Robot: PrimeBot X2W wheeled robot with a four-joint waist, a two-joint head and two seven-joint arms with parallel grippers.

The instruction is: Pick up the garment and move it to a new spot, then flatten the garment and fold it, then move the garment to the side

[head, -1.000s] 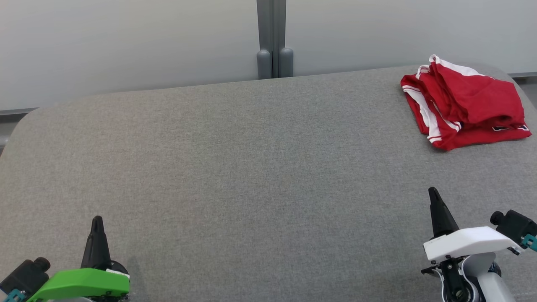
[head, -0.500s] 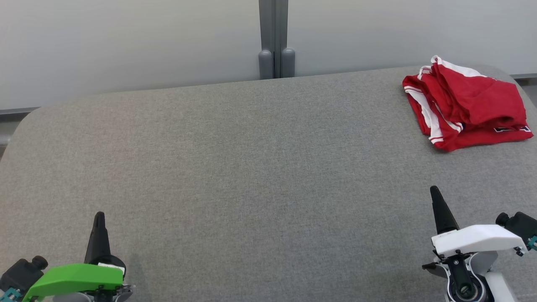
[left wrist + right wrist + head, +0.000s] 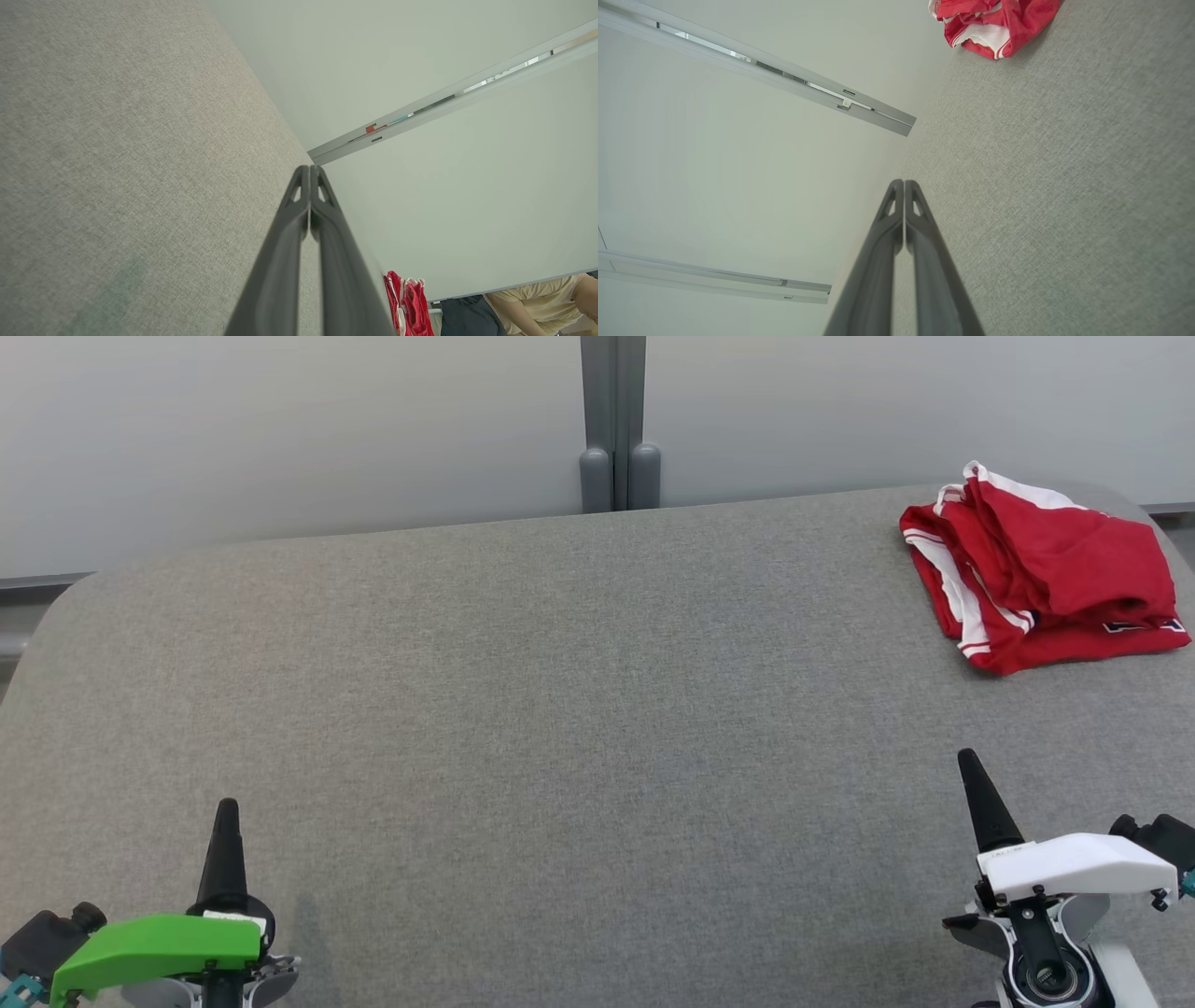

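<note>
Head view: a red garment [image 3: 1041, 579] with white trim is seen lying bunched and loosely folded at the far right corner of the grey fabric-covered table [image 3: 597, 709], close to its right edge. The left gripper [image 3: 227, 810], under a green housing, is seen at the lower left. The right gripper [image 3: 967, 762], under a white housing, is seen at the lower right. Both are placed over the near part of the table, well apart from the garment. A grey post [image 3: 613, 420] is noted against the pale wall behind the table's far edge.

Left wrist view: the jaws are seen pressed together, tips meeting, with nothing held. The garment is glimpsed low down past the fingers, at the table's far end. Part of a person in a pale yellow top [image 3: 546, 303] is caught just beyond it at the lower right corner.

Right wrist view: the jaws are likewise closed tip to tip and empty. The garment is seen at the top edge, resting on the table, well apart from the fingertips.
</note>
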